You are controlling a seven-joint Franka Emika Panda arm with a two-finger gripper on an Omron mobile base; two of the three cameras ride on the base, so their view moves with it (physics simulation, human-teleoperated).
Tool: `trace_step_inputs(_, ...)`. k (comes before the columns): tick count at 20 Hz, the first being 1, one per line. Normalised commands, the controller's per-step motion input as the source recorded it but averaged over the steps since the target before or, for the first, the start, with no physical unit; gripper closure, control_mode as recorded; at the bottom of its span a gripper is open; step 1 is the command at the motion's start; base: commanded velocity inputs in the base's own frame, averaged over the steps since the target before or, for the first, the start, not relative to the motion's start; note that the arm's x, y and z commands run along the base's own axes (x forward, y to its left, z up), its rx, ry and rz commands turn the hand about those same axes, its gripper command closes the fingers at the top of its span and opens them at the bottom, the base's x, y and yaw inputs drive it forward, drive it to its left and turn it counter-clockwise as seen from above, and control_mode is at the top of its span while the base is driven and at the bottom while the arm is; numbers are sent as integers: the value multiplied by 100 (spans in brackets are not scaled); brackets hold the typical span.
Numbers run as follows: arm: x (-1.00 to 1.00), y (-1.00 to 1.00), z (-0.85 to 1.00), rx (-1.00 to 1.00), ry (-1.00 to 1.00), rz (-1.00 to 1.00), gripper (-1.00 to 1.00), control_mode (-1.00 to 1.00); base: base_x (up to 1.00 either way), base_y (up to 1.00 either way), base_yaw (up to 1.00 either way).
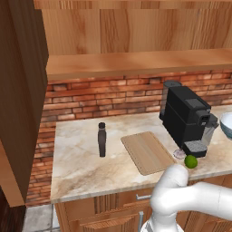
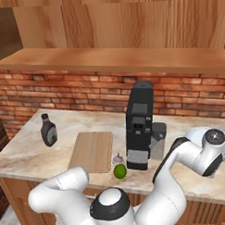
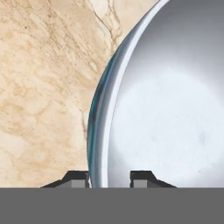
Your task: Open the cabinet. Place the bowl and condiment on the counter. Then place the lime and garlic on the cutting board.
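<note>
The bowl [image 3: 175, 109] sits on the counter [image 3: 39, 87] to the right of the coffee machine [image 1: 186, 120], and the gripper [image 3: 110, 177] has one finger on each side of its rim, not yet closed on it. The lime [image 2: 119, 171] and garlic [image 2: 118, 159] lie touching in front of the machine, beside the cutting board [image 2: 92, 151]. The condiment [image 2: 48, 130] stands upright left of the board.

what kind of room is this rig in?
A simulated home kitchen, by the look of it: a marble-look counter against a red brick wall, wood cabinet overhead, and a black coffee machine beside a cutting board.
</note>
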Motion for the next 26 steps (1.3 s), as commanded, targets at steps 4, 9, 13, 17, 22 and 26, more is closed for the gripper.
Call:
trace_step_inputs(4,7,0,0,0,0,0,-100,-100,0,0,0)
trace_step_inputs(9,0,0,0,0,0,0,-100,-100,0,0,0)
trace_step_inputs(13,0,0,5,0,0,0,-100,-100,0,0,0)
trace_step_inputs(17,-9,3,39,0,3,0,-100,-100,0,0,0)
trace_step_inputs(22,-18,14,46,0,6,0,-100,-100,0,0,0)
trace_step_inputs(26,-13,37,38,0,10,0,-100,-100,0,0,0)
